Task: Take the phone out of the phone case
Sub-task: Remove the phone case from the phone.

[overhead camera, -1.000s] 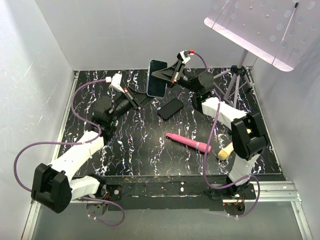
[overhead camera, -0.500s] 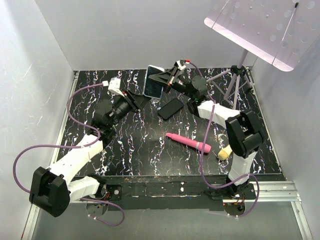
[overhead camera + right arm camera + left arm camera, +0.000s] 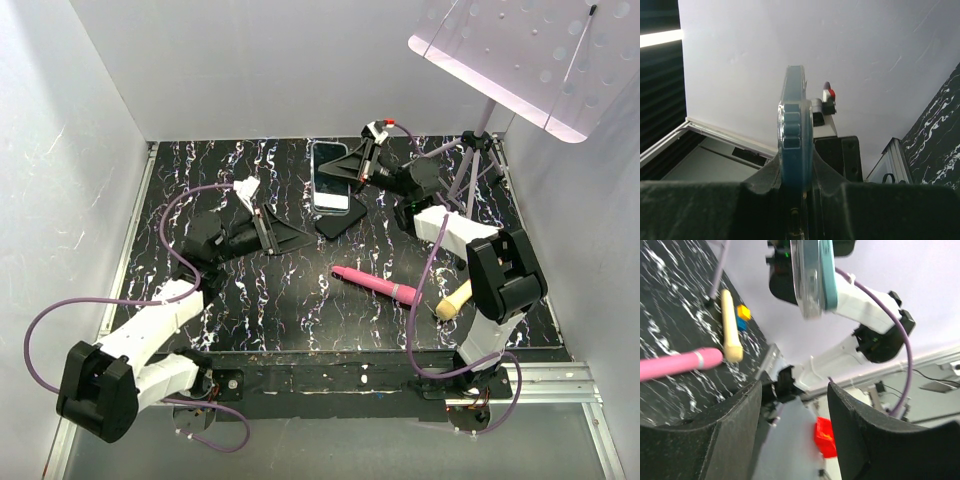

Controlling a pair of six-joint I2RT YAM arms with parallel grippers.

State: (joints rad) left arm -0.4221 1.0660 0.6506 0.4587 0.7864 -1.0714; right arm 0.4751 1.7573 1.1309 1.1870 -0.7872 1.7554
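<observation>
Right wrist: phone [image 3: 791, 131] seemingly in gripper [image 3: 795, 181]

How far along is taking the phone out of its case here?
Done: the right gripper holds the phone clamped above the table. In hand: nothing further; the case is still on the phone, seen edge-on from the left wrist. Left: the left gripper, open and apart from them, probably has to grip the case and peel it off.
</observation>
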